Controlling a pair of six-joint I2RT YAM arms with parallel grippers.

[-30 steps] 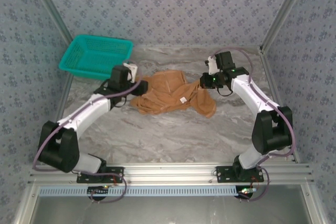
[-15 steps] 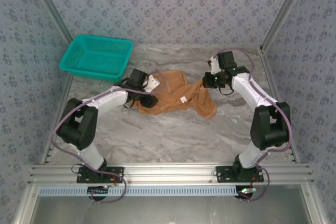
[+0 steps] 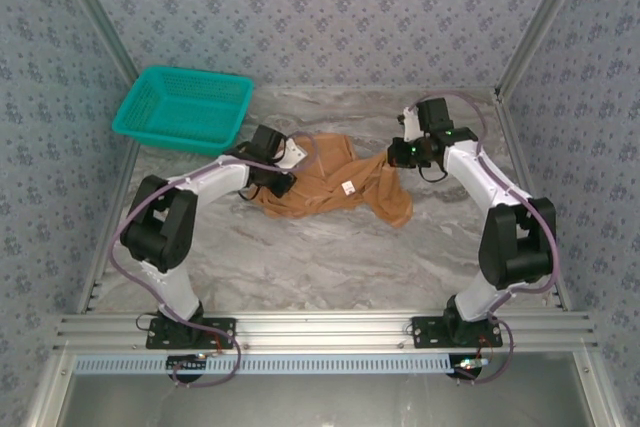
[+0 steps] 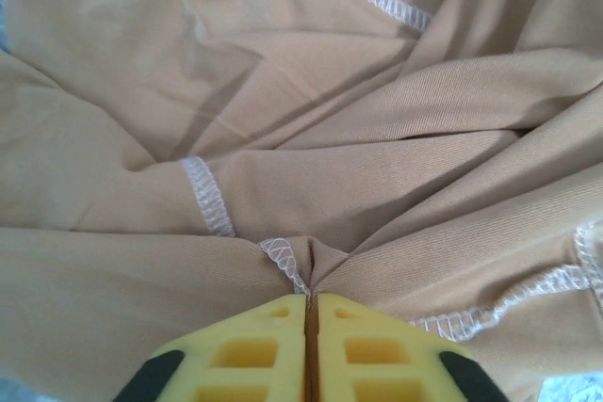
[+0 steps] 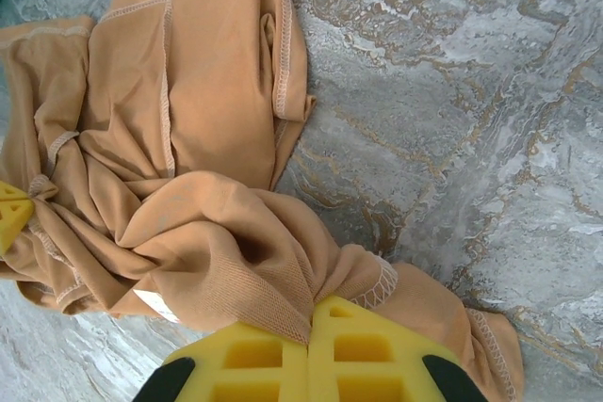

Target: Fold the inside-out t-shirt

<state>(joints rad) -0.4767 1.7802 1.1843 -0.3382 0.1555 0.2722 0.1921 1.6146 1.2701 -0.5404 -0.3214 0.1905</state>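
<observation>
T-shirt position: the inside-out t-shirt [image 3: 330,187] lies crumpled on the table [image 3: 330,257], towards the far middle, between the two arms and close beside the teal basket [image 3: 180,107].
Long axis: the heap runs left to right across the table, its right end trailing a little towards the near edge.
Left fingers [image 4: 301,313]: closed on a pinch of cloth at a gathered white-stitched seam on the shirt's left end; the rest of the shirt spreads away ahead of them.
Right fingers [image 5: 316,317]: closed on a bunched fold at the shirt's far right edge; the body of the shirt lies ahead and to the left of them.
Nearer arm: neither, since each already holds its own end.
Key relation: the two grips sit at opposite ends of the long axis, so drawing them apart would probably stretch the cloth flat.
Visible tag: one small white neck tag [image 3: 348,188] on top, near the middle.
Count: one t-shirt, one basket, two arms.
</observation>
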